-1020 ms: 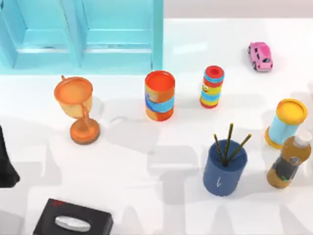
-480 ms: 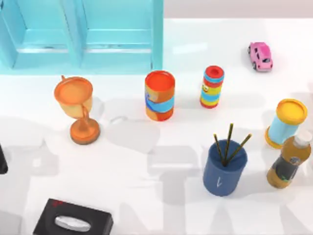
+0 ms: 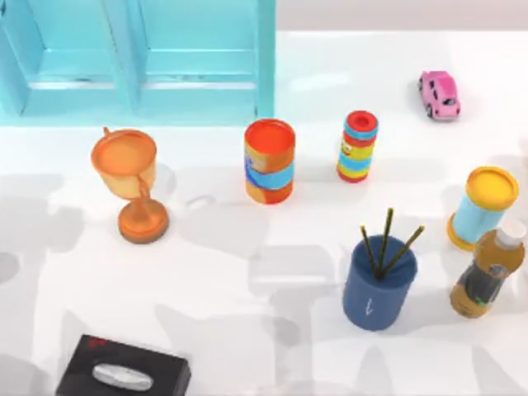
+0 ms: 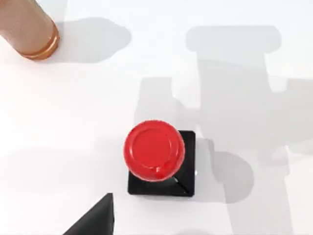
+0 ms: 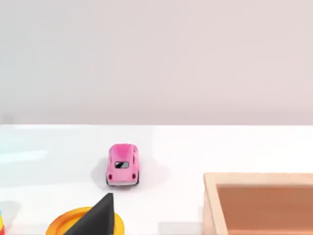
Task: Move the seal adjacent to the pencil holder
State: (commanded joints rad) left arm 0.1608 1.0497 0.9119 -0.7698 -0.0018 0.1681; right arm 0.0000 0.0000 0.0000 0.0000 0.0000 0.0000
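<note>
The left arm, which a second ago showed as a dark shape at the left edge of the top view, has now left that view, and its wrist camera looks straight down on the seal (image 4: 159,159). The seal stands upright on the white desk (image 4: 73,127), red knob up, black base under it. I judge that the arm is lining itself above the seal, so the grasp is not yet done and the carrying is still ahead. Of the left pincer (image 4: 95,218) only one dark tip is seen, beside the seal and not touching it; if it is spread or pressed together I cannot tell. The right pincer (image 5: 98,218) is parked, looking at the pink toy car (image 5: 122,164), and its state I also cannot tell. The pencil holder (image 3: 378,285) stands toward the right of the desk. To its left the desk is bare and wide. To its right the amber bottle (image 3: 487,272) stands near, so the left side seems the safer place.
</note>
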